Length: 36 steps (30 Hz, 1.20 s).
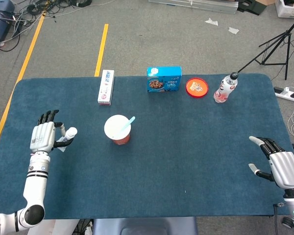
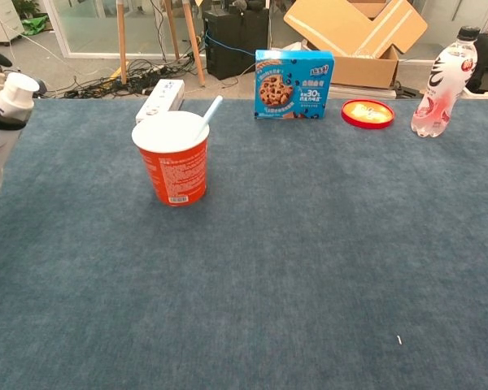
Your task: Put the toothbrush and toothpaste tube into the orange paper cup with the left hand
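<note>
Left hand (image 1: 43, 137) grips the white toothpaste tube (image 2: 3, 130), cap up, above the desk's left edge. Orange paper cup (image 2: 172, 158) holds the toothbrush (image 2: 209, 111). Blue box reads "30%". Right hand (image 1: 279, 164) spread, holding nothing.

Left hand (image 1: 45, 137) raised, gripping; right hand (image 1: 280, 165) open-fingered, also raised.

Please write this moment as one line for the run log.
left hand: holds toothpaste tube, lifted | toothbrush: in orange paper cup | right hand: open
</note>
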Motion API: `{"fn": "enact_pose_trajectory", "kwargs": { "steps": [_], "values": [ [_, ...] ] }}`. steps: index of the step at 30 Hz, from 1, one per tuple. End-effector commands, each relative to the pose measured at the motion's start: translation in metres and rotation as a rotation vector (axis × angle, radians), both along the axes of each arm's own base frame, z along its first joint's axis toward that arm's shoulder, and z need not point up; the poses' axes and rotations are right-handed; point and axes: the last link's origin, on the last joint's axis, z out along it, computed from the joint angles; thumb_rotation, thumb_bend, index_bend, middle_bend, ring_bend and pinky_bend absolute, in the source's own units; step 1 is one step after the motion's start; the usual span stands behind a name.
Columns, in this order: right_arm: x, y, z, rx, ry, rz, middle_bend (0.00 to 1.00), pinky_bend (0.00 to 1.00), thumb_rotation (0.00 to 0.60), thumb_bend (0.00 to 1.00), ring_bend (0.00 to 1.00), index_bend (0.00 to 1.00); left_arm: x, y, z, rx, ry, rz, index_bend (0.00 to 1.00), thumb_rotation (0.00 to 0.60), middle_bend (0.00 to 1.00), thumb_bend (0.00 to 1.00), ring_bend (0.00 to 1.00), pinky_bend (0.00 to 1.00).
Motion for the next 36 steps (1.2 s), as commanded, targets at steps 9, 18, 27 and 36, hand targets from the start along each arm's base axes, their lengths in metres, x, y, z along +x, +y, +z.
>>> {"fn": "enact_pose_trajectory", "kwargs": {
  "steps": [9,18,27,36],
  "values": [
    [0.001,0.002,0.001,0.000,-0.009,0.008,0.26,0.52,0.600,0.17,0.22,0.22,0.049,0.020,0.014,0.023,-0.113,-0.078,0.69,0.600,0.13,0.22,0.00,0.00],
    [0.002,0.004,0.004,-0.007,-0.027,0.016,0.26,0.52,0.600,0.17,0.22,0.22,0.075,0.030,0.018,-0.101,-0.324,-0.080,0.69,0.600,0.15,0.22,0.00,0.00],
    [0.002,0.004,0.003,-0.001,-0.021,0.016,0.26,0.52,0.600,0.17,0.22,0.22,0.094,0.038,0.028,-0.158,-0.440,-0.126,0.69,0.600,0.15,0.23,0.00,0.00],
    [0.001,0.003,0.002,0.005,-0.012,0.012,0.26,0.52,0.600,0.17,0.22,0.22,0.108,0.049,0.016,-0.182,-0.444,-0.162,0.70,0.600,0.15,0.23,0.00,0.00]
  ]
}}
